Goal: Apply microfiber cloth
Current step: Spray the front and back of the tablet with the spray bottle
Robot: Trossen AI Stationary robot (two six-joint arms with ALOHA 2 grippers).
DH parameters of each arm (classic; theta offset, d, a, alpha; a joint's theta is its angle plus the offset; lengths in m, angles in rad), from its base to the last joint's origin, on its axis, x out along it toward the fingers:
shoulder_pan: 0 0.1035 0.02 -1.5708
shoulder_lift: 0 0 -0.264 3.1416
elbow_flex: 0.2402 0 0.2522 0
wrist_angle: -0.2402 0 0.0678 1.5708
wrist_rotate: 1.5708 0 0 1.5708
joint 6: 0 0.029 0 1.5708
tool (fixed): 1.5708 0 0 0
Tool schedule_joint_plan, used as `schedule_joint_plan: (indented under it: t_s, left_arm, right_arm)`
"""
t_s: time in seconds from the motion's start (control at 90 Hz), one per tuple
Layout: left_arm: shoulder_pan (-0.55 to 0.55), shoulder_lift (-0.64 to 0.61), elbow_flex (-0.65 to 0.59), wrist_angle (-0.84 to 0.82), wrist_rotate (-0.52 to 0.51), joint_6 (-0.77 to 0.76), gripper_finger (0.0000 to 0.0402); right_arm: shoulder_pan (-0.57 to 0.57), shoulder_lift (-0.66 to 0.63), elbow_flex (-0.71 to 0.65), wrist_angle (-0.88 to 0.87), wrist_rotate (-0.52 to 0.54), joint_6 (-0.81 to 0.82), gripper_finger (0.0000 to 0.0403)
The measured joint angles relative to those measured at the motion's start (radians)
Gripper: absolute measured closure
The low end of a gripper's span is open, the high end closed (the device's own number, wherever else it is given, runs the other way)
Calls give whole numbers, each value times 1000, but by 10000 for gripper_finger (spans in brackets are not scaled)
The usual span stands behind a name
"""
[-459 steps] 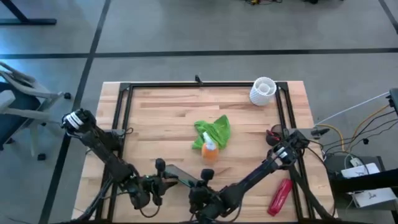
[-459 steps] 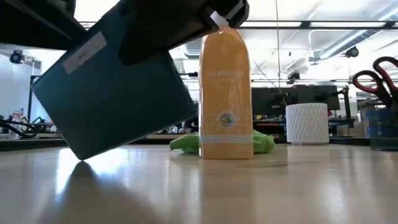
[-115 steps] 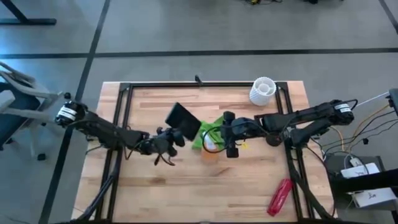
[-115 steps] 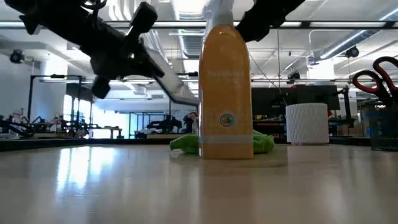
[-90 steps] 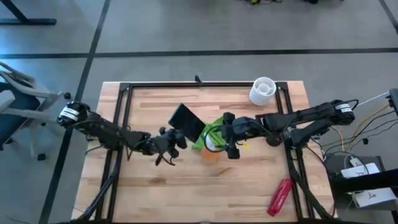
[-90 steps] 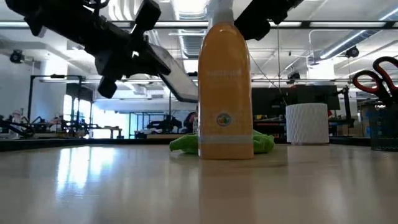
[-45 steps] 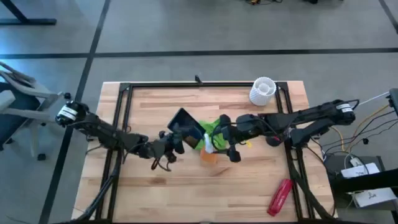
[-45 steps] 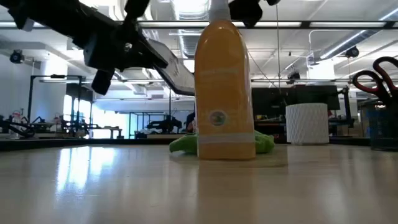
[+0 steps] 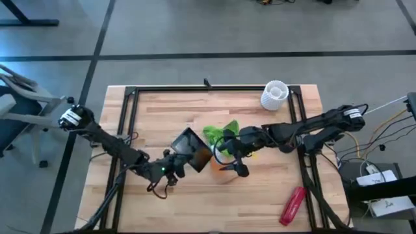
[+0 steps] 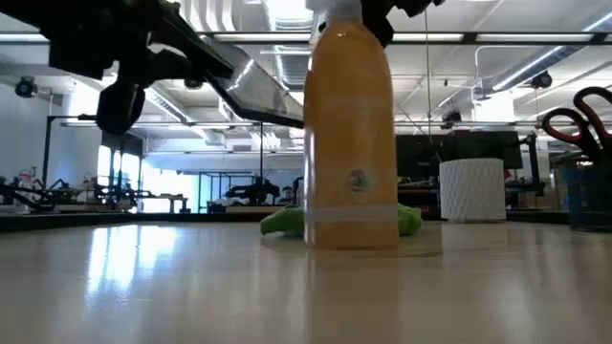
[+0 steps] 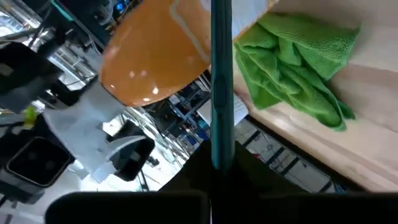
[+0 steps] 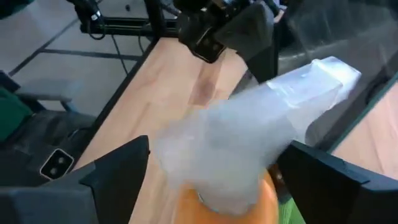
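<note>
The lime-green microfiber cloth lies crumpled on the table just beyond the orange spray bottle, which stands upright. My left gripper is shut on a dark flat device, held in the air to the left of the bottle. My right gripper reaches in from the right and stands open, one finger on each side of the bottle's white spray head. My left gripper pinches the device by its near-left edge between its two fingers, reaching in about level from the table's left. The device is lifted clear and tilted, its free end lower and toward the bottle. My right gripper's fingers flank the spray head; whether they touch it I cannot tell.
A white ribbed cup stands at the far right. A red object lies near the table's near right corner. Red scissors stand in a holder at the right. A black frame rail borders the work area.
My left gripper has carried the device toward the table's near edge, and the device now lies flatter beside the bottle. My right gripper has shifted a little toward the near edge at the spray head. The bottle has turned on its base; its label faces more to the right.
</note>
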Motion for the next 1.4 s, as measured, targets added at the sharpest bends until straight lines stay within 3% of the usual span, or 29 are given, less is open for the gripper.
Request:
schedule_joint_plan:
  t_s: [0.156, 0.433, 0.844, 1.311, 1.4]
  left_arm:
    - [17, 0, 0, -7, -5, -1, 392]
    - [23, 0, 0, -6, -5, 0, 391]
    - [139, 3, -6, -4, 6, 48, 395]
    - [221, 25, 22, -5, 119, 117, 395]
    - [235, 36, 37, 0, 119, 139, 394]
  right_arm:
    - [-12, -6, 0, -14, 50, 35, 54]
    - [-11, -64, 0, -147, -36, 81, 52]
    - [-55, -153, 0, -318, -36, -43, 52]
    - [-161, -137, -2, -294, -45, -251, 52]
    - [-167, -136, -2, -270, -96, -284, 52]
